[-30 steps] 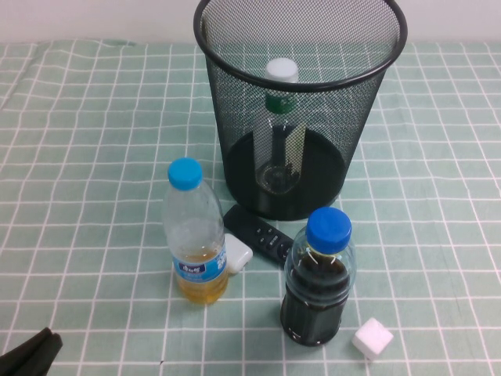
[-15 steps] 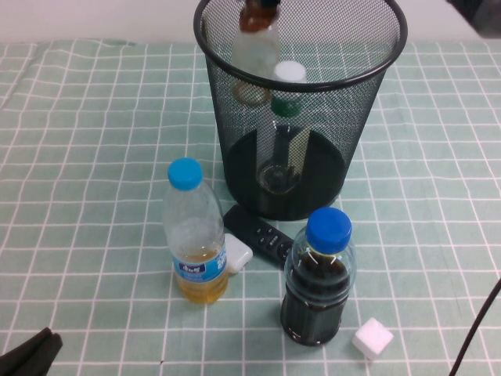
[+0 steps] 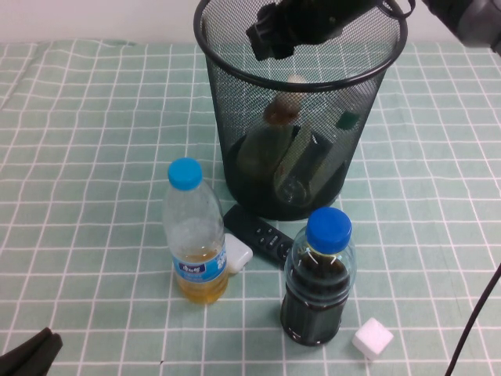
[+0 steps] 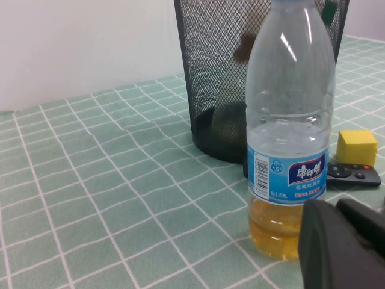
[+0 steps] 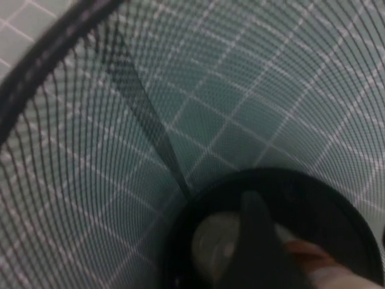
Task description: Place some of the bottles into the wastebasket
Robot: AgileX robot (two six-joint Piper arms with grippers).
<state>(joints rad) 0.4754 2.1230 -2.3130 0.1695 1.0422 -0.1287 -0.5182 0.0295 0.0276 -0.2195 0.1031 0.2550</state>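
Observation:
The black wire-mesh wastebasket (image 3: 235, 86) stands at the back middle of the table. Both clear bottles lie tilted inside it: the squat one with the brown neck band (image 3: 268, 145) on the left, the one with the green neck label (image 3: 315, 160) on the right. My right gripper (image 3: 270, 35) hovers over the basket's rim, open and empty. In the right wrist view one finger (image 5: 258, 241) hangs above the squat bottle (image 5: 307, 256) deep in the wastebasket (image 5: 138, 132). My left gripper (image 3: 27, 356) rests shut at the front left corner, with its fingers (image 4: 343, 241) beside the yellow-liquid bottle.
A blue-capped bottle of yellow liquid (image 3: 194, 243) and a blue-capped bottle of dark liquid (image 3: 317, 290) stand in front of the basket. A black remote (image 3: 258, 233) and a small white block (image 3: 237, 253) lie between them. A white cube (image 3: 372, 338) sits at the front right.
The right gripper came in over the basket holding the squat bottle and let it go. That bottle dropped inside and the green-labelled bottle tipped to the right. The left arm stayed put.

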